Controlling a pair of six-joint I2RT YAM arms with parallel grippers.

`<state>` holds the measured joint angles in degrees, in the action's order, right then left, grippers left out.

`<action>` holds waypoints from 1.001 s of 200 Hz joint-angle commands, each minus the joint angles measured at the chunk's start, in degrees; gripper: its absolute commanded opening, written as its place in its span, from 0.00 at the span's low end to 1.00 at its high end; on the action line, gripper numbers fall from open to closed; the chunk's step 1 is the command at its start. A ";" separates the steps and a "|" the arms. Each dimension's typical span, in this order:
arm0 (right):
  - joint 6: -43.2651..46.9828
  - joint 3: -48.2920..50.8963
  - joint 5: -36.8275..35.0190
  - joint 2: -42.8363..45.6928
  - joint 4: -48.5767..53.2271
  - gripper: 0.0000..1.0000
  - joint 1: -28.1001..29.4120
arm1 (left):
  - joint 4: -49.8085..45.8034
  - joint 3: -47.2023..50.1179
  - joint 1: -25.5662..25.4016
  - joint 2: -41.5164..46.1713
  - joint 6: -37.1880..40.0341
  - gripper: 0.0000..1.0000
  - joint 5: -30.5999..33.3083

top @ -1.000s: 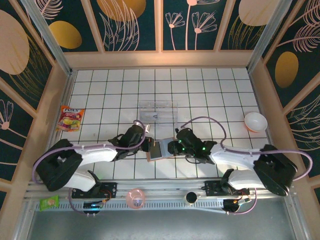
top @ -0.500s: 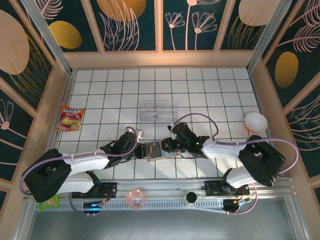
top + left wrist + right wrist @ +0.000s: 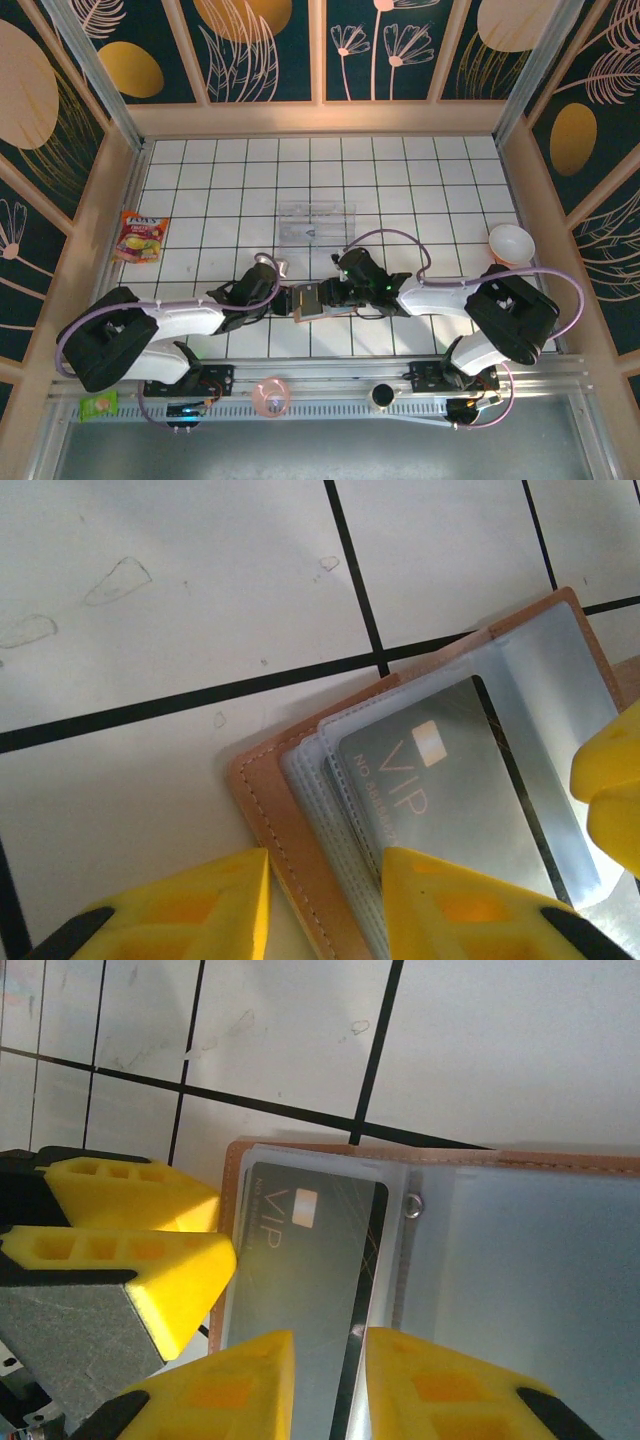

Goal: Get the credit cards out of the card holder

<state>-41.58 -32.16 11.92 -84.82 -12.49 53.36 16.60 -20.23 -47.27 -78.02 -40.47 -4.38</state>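
The holder (image 3: 310, 298) is laid open by the table's near edge. It is straddled at its left edge by the half-open left gripper (image 3: 322, 870), which grips nothing, so that, it is judged, the sleeved card (image 3: 450, 790) can be drawn. The right gripper (image 3: 328, 1340) is narrowed to a slit over that card, and whether it has a grip cannot be told. The tray (image 3: 316, 222) beyond is well clear, and only the sleeve and the crowded grippers are judged a hindrance.

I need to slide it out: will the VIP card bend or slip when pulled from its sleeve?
The VIP card lies flat with straight edges, so probably stiff. Its glossy face and the clear sleeve look smooth, so it likely slides but could slip from a pinch. Thin, so likely light.
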 commanded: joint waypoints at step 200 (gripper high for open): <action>-2.89 -4.50 -12.50 -3.52 8.85 0.23 4.20 | 3.91 -0.60 -0.10 -3.55 0.87 0.21 -0.01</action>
<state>-43.86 -34.46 6.61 -88.18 -10.20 55.75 19.62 -21.23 -47.27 -80.75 -40.07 -3.99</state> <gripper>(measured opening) 0.233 0.221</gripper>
